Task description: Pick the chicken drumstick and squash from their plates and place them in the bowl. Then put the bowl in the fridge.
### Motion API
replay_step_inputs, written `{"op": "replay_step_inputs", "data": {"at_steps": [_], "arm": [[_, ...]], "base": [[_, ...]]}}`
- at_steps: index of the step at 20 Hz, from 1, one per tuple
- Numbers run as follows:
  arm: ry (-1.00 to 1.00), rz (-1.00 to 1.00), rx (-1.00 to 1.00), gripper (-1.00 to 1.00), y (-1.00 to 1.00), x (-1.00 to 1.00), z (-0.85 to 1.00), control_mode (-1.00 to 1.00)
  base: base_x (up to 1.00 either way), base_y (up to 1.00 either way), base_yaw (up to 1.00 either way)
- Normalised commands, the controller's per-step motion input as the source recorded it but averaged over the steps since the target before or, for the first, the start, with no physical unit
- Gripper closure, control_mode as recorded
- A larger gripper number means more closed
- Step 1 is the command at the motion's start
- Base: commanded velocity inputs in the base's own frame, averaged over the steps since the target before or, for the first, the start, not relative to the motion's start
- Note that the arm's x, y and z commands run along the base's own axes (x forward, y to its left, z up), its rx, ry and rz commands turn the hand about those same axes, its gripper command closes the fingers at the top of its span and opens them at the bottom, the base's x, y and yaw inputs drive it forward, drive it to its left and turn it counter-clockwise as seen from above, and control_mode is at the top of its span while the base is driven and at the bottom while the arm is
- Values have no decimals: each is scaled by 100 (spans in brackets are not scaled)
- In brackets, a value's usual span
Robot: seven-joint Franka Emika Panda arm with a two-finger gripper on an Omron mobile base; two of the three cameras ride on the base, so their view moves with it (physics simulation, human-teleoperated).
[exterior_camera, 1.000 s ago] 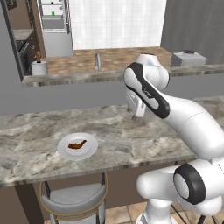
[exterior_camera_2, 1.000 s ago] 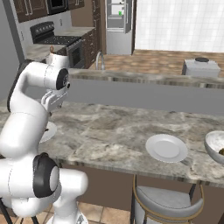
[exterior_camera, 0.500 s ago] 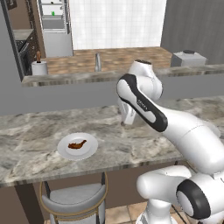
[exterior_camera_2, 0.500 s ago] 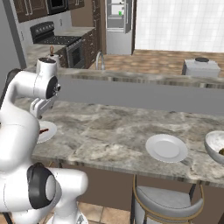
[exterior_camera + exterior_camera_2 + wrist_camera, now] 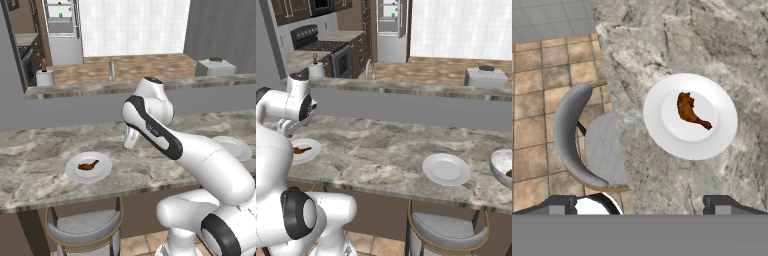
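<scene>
Arm swung left, gripper (image 5: 131,141) now nearer, perhaps above, the drumstick plate (image 5: 88,166).

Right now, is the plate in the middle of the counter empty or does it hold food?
Empty. In the right base view the plate shows a bare white surface, while the chicken drumstick lies on the other plate.

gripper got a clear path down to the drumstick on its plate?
Probably yes. The gripper is open and looks down at the drumstick, which lies alone in the middle of its plate on the counter. Nothing stands between them; the stool is off to the side.
</scene>
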Motion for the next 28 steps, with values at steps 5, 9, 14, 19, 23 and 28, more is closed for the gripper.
{"op": "replay_step_inputs", "data": {"at_steps": [5, 9, 14, 19, 23, 28], "arm": [[3, -12, 0, -100, 43, 12, -10, -100], [5, -7, 0, -100, 37, 13, -11, -100], [6, -4, 0, -100, 33, 18, -16, -100], [7, -1, 0, -100, 26, 13, -15, -100], [-2, 0, -5, -100, 18, 2, -20, -100], [-4, -5, -2, -100, 14, 1, -27, -100]], "base": [[0, 0, 0], [0, 0, 0], [0, 0, 0], [0, 0, 0], [0, 0, 0], [0, 0, 0]]}}
